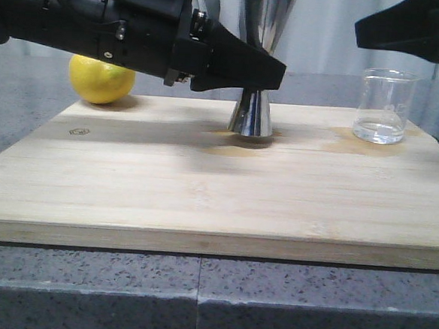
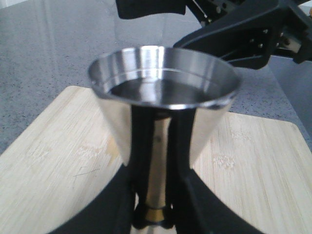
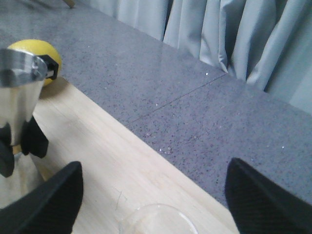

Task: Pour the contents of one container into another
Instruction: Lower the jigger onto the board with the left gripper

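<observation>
Closed on the jigger's (image 1: 255, 107) gold waist to steady it, left gripper (image 1: 275, 72) waits while right gripper (image 3: 153, 195) spreads wide above the beaker (image 1: 384, 106).

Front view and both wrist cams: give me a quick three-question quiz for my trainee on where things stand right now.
1. True or false: the left gripper is closed around the steel jigger at its waist.
2. What sits in front of the open right gripper? A) lemon B) glass beaker C) nothing
3. Fill in: the lemon rests off the ______, on the grey counter.

Key:
1. True
2. B, the glass beaker
3. Wooden board
</observation>
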